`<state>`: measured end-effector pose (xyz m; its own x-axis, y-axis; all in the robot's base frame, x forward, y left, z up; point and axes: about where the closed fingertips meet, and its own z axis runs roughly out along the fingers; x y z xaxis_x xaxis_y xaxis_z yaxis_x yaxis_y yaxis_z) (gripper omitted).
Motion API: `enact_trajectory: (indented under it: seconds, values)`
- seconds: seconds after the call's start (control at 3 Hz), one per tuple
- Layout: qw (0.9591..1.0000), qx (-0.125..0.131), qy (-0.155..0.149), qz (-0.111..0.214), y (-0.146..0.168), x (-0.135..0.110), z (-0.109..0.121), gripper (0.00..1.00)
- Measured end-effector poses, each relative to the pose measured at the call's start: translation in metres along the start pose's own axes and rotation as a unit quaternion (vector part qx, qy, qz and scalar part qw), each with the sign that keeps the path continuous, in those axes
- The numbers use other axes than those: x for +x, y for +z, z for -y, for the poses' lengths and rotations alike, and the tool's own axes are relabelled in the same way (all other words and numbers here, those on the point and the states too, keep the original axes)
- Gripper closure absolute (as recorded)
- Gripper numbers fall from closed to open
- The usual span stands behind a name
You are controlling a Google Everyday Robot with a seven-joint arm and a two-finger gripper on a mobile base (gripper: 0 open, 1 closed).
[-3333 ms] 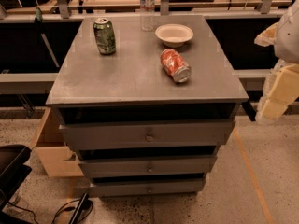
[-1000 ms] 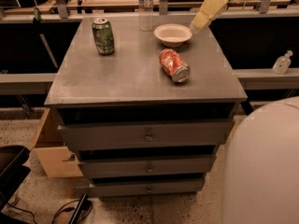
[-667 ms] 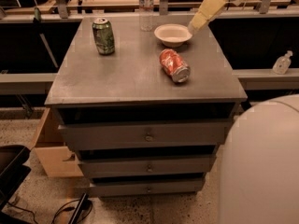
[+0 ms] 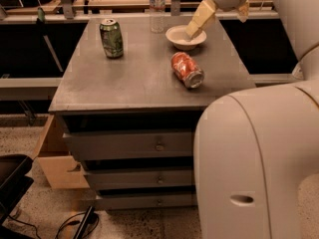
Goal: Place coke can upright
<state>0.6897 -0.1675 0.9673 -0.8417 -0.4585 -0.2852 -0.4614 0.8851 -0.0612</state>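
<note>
The coke can (image 4: 187, 69), red-orange with a silver end, lies on its side on the right half of the grey cabinet top (image 4: 134, 78), its end facing the front right. My gripper (image 4: 218, 25) hangs above the back right of the cabinet, behind the can and well apart from it. It is open and empty. One beige finger (image 4: 200, 18) reaches down over the white bowl (image 4: 185, 38); the other shows at the right.
A green can (image 4: 111, 38) stands upright at the back left. A clear water bottle (image 4: 157, 1) stands at the back edge beside the bowl. My white arm housing (image 4: 254, 158) fills the lower right. A cardboard box (image 4: 52, 158) sits left of the drawers.
The arm has swung from the right side up over the back of the cabinet; in the last second the gripper has moved left over the bowl. The cans have not moved.
</note>
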Motion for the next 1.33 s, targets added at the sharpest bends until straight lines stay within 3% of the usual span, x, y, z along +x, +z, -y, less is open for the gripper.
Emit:
enact_trajectory:
  seconds: [0.33,0.67,1.0,1.33]
  values:
    - [0.9990,0.015,0.040,-0.013,0.012,-0.013,-0.003,0.00]
    - [0.9981,0.015,0.055,-0.024,0.025,-0.024,-0.014,0.00]
    - [0.9981,0.005,0.054,-0.030,0.029,-0.029,-0.027,0.00]
    - [0.9976,-0.024,0.050,-0.041,0.036,-0.023,-0.041,0.00]
